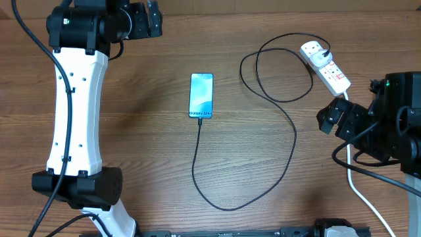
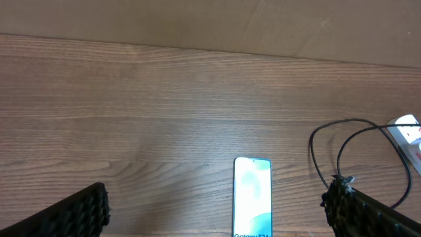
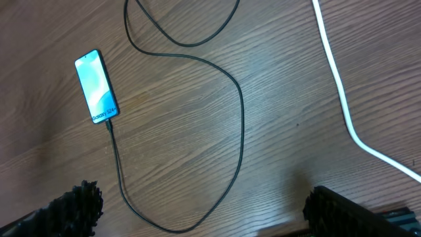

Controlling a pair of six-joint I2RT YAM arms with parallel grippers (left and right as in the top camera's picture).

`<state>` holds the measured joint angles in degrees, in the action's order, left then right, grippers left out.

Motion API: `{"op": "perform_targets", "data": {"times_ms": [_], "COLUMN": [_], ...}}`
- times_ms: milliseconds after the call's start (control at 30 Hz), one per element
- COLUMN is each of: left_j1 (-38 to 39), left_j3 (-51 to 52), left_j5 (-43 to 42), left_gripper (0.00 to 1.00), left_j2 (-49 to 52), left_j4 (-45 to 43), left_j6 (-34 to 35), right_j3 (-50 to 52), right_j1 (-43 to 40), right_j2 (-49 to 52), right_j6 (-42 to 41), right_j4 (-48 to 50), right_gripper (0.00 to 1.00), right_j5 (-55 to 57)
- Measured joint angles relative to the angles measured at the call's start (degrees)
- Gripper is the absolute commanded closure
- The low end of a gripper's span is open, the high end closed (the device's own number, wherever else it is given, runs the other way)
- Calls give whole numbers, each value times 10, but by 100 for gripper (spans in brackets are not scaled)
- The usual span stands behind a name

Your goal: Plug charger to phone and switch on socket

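Black cable (image 1: 290, 131) reaches my phone (image 1: 202, 96) (seems plugged in); I see left end effector (image 2: 216, 197) and right end effector (image 3: 202, 197) spread wide, holding nothing.

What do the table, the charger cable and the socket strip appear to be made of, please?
The table looks like wood or wood-look laminate, matte, with visible grain lines. The charger is probably sheathed in black rubbery plastic, since it lies in soft loops. The socket is likely hard moulded plastic, white and smooth, with red switches.
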<state>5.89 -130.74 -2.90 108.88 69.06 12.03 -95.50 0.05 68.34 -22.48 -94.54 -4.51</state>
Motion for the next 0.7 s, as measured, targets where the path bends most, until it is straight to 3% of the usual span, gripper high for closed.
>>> {"op": "perform_targets", "data": {"times_ms": [333, 700], "left_j1": [0, 0], "left_j3": [0, 0], "left_j5": [0, 0], "left_gripper": [0, 0], "left_j2": [0, 0], "left_j4": [0, 0], "left_j6": [0, 0], "right_j3": [1, 22], "right_j1": [0, 0], "right_j2": [-7, -115], "right_j6": [0, 0], "right_j4": [-2, 31], "right_gripper": [0, 0], "right_j5": [0, 0]}}
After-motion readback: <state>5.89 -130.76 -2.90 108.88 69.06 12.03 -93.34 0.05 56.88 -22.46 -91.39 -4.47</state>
